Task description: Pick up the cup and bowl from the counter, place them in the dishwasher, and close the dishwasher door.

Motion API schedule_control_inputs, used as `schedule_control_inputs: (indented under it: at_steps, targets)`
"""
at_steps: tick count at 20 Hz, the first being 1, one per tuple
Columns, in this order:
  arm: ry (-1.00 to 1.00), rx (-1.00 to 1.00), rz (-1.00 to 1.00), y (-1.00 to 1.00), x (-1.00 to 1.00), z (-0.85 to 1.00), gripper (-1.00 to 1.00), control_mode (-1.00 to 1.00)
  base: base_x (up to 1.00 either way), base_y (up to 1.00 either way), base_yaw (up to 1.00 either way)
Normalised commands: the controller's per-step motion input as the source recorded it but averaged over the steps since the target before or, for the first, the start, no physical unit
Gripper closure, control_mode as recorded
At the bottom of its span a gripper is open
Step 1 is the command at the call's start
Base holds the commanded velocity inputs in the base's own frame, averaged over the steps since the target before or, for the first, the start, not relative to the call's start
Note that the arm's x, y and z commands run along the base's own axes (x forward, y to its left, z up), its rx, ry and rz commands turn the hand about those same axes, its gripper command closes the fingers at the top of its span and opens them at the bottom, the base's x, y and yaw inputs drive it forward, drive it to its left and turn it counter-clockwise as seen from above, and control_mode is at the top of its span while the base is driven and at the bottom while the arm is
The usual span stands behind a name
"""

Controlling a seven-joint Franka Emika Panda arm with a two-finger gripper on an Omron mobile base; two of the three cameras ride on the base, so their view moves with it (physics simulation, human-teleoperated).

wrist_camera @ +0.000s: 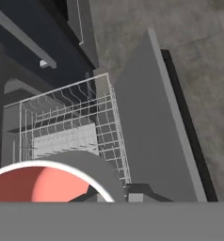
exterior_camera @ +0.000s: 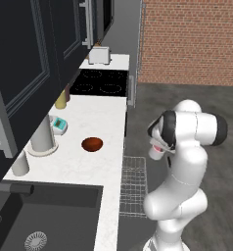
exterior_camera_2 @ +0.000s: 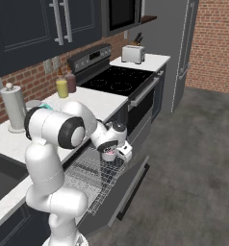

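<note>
Tool (exterior_camera_2: pixel 109 154) clamped on cup (exterior_camera_2: pixel 108 155) rim, bottom-left of frame over rack (exterior_camera_2: pixel 95 175); cup looks light, stiff, slippery; rim hold w/ wall pinched suits.

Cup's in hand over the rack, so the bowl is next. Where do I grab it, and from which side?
Judging from the left base view, take the bowl by its rim, coming straight down from above with one finger inside and one outside. It sits upright and open on the counter, too shallow and wide to span. The edge nearest the counter's front looks easiest; the paper towel roll stands on its far side.
</note>
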Motion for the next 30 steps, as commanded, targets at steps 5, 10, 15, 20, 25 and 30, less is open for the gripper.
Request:
schedule_control_inputs:
  at_steps: [5,10,15,20,25,30]
  targets:
    - [0.01,0.18,0.0,0.0,0.39,-0.69,1.0,-1.0,0.0,0.0,0.0]
    - [0.05,0.19,0.0,0.12,0.56,-0.73,1.0,-1.0,0.0,0.0,0.0]
    - [0.04,0.15,0.0,0.41,0.6,-0.61,1.0,-1.0,0.0,0.0,0.0]
    - [0.0,0.05,0.0,0.43,0.71,-0.45,1.0,-1.0,0.0,0.0,0.0]
    - [0.02,0.01,-0.03,0.09,0.89,-0.36,1.0,-1.0,0.0,0.0,0.0]
    - [0.05,0.0,-0.03,0.0,0.75,-0.44,1.0,-1.0,0.0,0.0,0.0]
